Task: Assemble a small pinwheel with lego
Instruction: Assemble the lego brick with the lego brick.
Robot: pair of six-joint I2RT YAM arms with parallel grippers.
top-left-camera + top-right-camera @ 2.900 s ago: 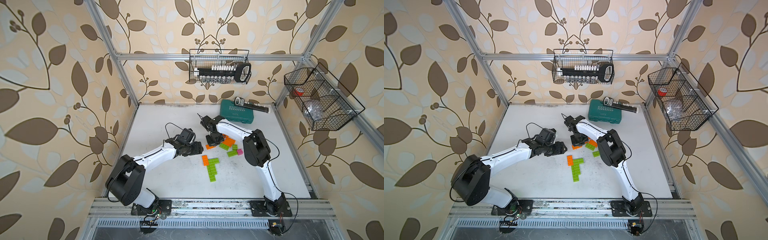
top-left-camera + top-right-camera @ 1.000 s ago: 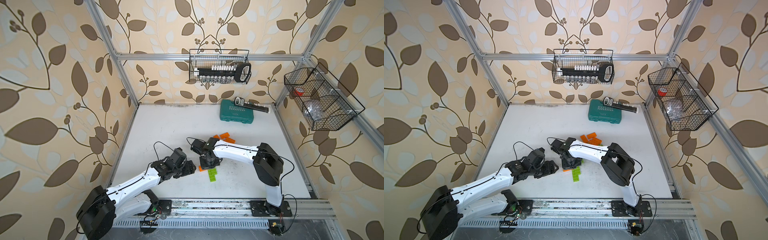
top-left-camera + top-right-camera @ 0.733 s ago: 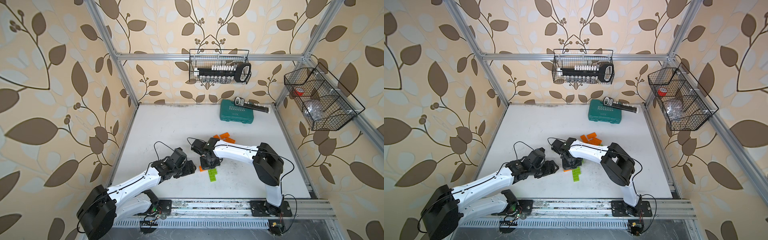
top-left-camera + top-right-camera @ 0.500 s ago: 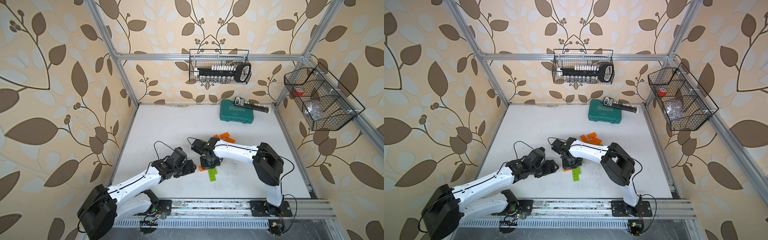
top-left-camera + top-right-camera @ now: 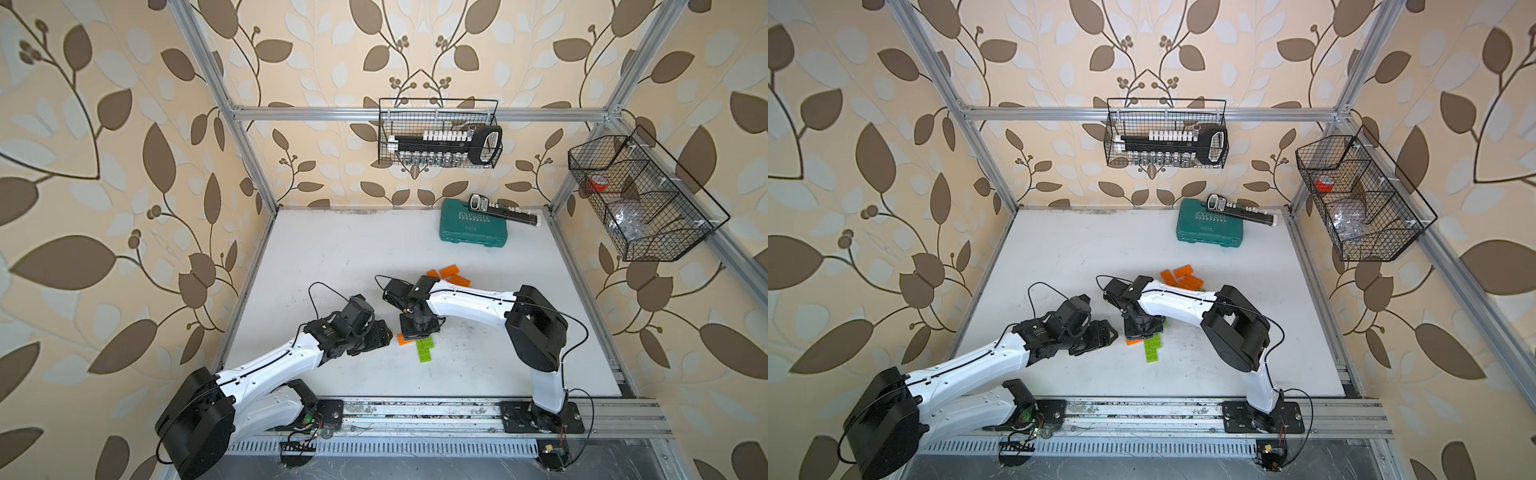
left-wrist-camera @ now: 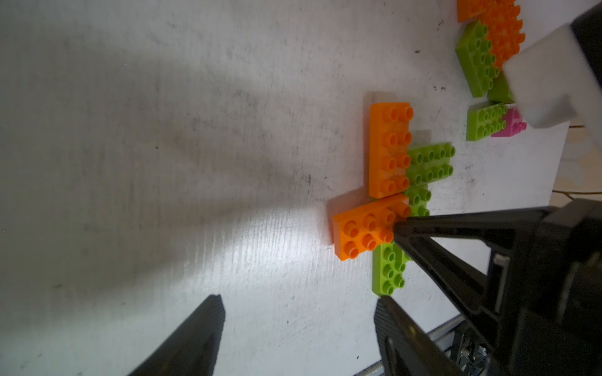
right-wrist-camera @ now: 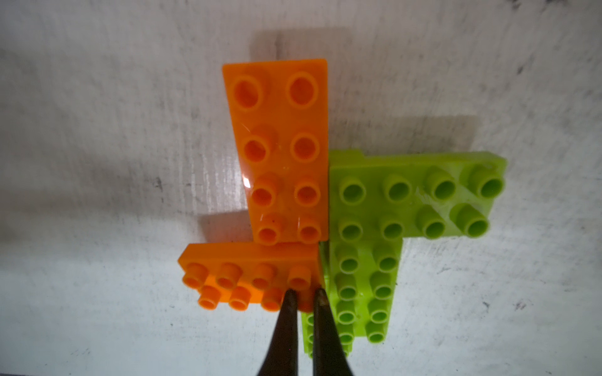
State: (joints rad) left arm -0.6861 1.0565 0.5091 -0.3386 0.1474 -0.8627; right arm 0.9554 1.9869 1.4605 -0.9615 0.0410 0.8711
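Observation:
The lego pinwheel lies near the table's front: two orange bricks and three lime-green bricks set at right angles. In both top views only an orange end and a green blade show beside my arm. My right gripper is shut, pointing straight down, its tips resting on the inner end of the nearer orange brick. My left gripper is open just left of the pinwheel, over bare table.
Loose lego lies behind my right arm: orange bricks, green ones, and a pink square beside a green brick. A teal tool case stands at the back right. Wire baskets hang on the walls.
About three seconds ago my right gripper was at the loose pile and my left arm farther back; both have come forward to the pinwheel. Hardly anything has moved over the last second.

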